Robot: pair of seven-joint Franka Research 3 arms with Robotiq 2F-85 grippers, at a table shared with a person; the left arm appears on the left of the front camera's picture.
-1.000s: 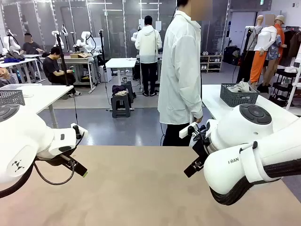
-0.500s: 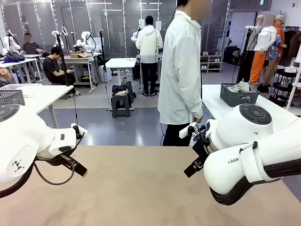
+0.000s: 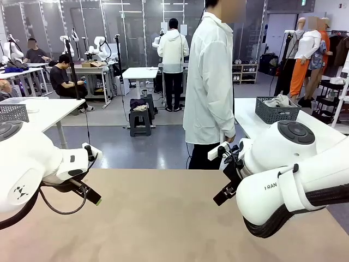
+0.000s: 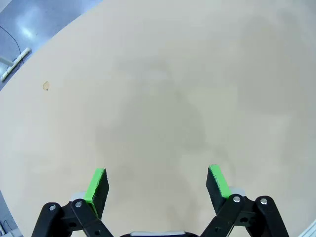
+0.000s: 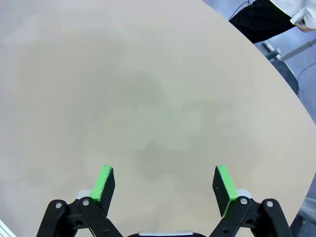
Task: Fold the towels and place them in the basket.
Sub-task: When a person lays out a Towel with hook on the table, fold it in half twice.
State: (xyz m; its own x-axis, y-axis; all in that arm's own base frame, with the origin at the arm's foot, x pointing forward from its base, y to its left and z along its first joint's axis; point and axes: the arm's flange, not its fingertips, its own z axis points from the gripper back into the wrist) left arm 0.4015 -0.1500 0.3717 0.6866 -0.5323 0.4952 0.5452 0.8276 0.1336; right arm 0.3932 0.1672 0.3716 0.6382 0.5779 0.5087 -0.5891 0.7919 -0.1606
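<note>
Judging by the bare table (image 3: 163,218), nothing is folded yet. Left hand (image 4: 157,170) and right hand (image 5: 163,169) are held apart, empty. A basket (image 3: 275,116) with cloth (image 3: 279,101), perhaps towels, is seen far right on a side table (image 3: 248,117).

Lower left, the left arm (image 3: 32,158): glossy white rounded shells, a small black logo (image 3: 20,191), a black cable (image 3: 54,210) looping beneath. Lower right, the right arm (image 3: 283,185): same white, dark grey round cap (image 3: 297,131), black "FRAN" lettering (image 3: 271,186). Up close, left gripper (image 4: 158,180) and right gripper (image 5: 165,180): black linkages, bright green pads (image 4: 97,183), silver screws (image 4: 236,199).
</note>
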